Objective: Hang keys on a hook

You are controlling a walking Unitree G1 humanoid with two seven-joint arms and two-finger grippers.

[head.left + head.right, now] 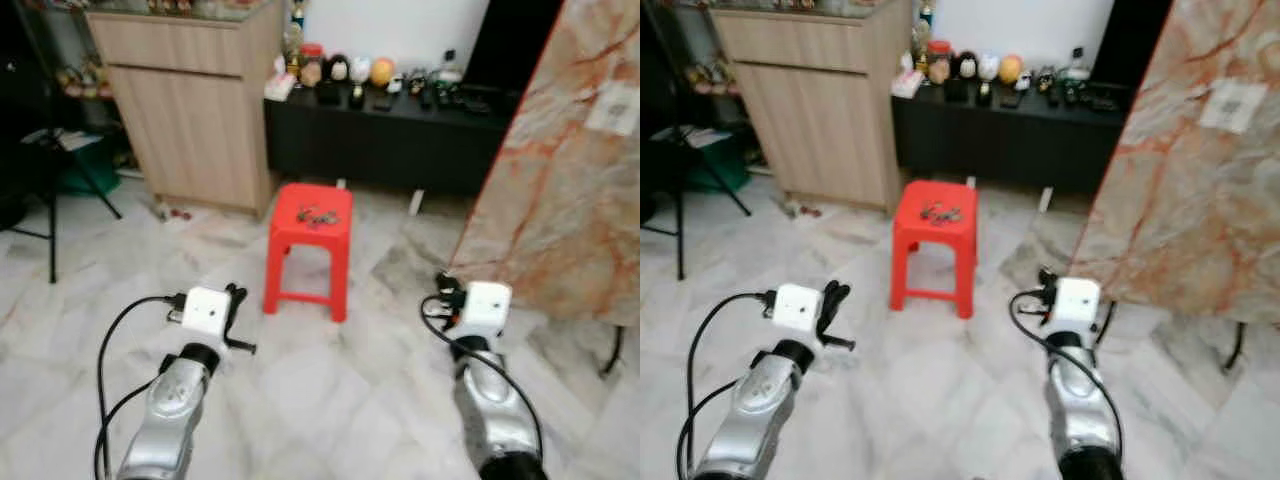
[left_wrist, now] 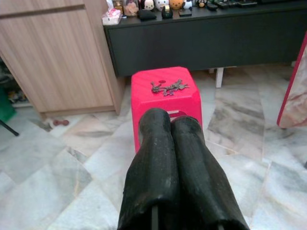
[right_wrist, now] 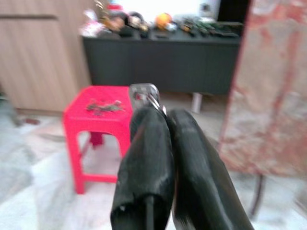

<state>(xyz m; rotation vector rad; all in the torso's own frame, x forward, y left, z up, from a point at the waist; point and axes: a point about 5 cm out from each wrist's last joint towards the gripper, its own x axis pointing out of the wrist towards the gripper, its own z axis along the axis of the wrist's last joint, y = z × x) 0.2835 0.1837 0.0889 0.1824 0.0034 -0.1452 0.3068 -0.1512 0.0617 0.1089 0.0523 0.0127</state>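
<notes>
A bunch of keys [image 1: 316,215] lies on top of a red plastic stool [image 1: 308,250] on the marble floor, about a step ahead of me. Both arms are held out low in front. My left gripper [image 1: 236,296] is short of the stool and to its left, with its fingers [image 2: 153,143] pressed shut and nothing between them. My right gripper [image 1: 444,286] is short of the stool and to its right. In the right wrist view the fingers [image 3: 144,143] are shut, and a small silver metal piece [image 3: 144,92] sticks out at their tips.
A large marble slab [image 1: 560,170] leans at the right, close to my right arm. Behind the stool stand a low black cabinet [image 1: 390,145] with small ornaments on top and a tall wooden cabinet [image 1: 190,110]. A black tripod leg [image 1: 52,215] stands at the far left.
</notes>
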